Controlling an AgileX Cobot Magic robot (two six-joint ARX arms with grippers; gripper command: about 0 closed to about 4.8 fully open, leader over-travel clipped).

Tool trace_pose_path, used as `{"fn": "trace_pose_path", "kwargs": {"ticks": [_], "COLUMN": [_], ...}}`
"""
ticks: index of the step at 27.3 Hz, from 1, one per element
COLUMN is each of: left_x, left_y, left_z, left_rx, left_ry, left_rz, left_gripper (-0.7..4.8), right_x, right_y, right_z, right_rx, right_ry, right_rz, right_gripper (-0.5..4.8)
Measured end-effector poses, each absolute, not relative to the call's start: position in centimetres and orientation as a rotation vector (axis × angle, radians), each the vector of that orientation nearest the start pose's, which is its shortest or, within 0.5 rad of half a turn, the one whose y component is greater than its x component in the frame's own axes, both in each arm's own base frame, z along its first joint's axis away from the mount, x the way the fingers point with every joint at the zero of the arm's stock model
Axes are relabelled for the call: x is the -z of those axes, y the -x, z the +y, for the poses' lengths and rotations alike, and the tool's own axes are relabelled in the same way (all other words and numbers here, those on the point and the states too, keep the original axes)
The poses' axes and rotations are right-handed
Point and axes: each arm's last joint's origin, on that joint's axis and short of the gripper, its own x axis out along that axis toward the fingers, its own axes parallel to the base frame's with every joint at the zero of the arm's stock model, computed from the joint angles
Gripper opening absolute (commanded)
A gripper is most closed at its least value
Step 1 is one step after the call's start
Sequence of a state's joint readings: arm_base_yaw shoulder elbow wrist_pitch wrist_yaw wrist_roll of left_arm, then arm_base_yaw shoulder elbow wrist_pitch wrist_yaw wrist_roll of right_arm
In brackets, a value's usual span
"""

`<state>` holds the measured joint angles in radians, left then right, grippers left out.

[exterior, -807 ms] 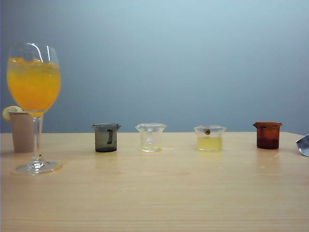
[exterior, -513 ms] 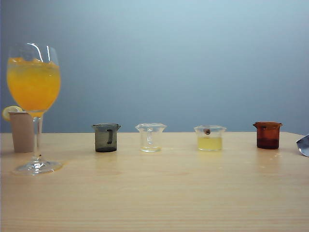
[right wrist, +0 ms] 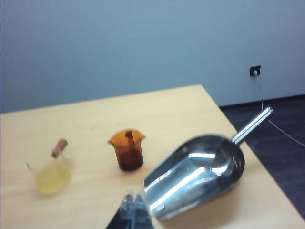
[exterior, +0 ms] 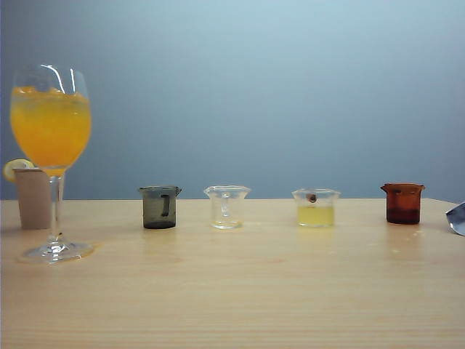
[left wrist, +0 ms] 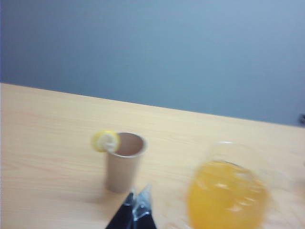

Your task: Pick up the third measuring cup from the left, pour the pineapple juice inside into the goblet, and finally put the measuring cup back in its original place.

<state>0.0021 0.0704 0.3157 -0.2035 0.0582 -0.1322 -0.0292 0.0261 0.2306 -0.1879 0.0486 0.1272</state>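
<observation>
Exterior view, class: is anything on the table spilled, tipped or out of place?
Nothing stands out. The goblet and four measuring cups stand upright in a row, including the third measuring cup holding pineapple juice; no spill shows.

Blurred and cut off at the frame edge beside the beige cup: the goblet, foot unseen. Only tips showing of the left claw and right claw, arms out of frame. Cropped at the counter's right end: the metal scoop.
</observation>
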Motion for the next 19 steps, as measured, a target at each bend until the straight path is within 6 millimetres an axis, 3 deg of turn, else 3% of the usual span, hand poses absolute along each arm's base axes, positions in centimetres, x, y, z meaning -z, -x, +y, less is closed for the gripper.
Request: {"fn": "trace_pose_path", "kwargs": {"ticks": [4, 8, 11, 15, 19], "left_x": [-26.6, -30.4, -36.0, -38.6, -39.5], "left_y": [-8.3, -9.1, -11.0, -12.4, -12.8], "left_z": [-0.5, -0.7, -0.9, -1.8, -3.4], "left_rx": [0.189, 0.252, 0.304, 0.381, 0.437], "left_ry": [0.135, 0.136, 0.082, 0.029, 0.015], "left_rz": [0.042, 0.046, 0.044, 0.113, 0.115], "left_gripper": [-0.05, -0.05, -0.05, -0.05, -0.05], "right_x": [-24.0, -26.6, -29.3, -30.2, -29.9], "right_y": [-8.1, -9.1, -11.9, -13.8, -15.4], "right_z": [-0.4, -0.4, -0.2, 1.1, 3.2], "right_rx": [0.077, 0.073, 0.024, -0.054, -0.114], "right_ry": [-0.127, -0.127, -0.128, -0.124, -0.118], "right_rz": [-0.009, 0.026, 0.102, 0.074, 0.085], "right_gripper": [-0.05, -0.05, -0.05, -0.05, -0.05]}}
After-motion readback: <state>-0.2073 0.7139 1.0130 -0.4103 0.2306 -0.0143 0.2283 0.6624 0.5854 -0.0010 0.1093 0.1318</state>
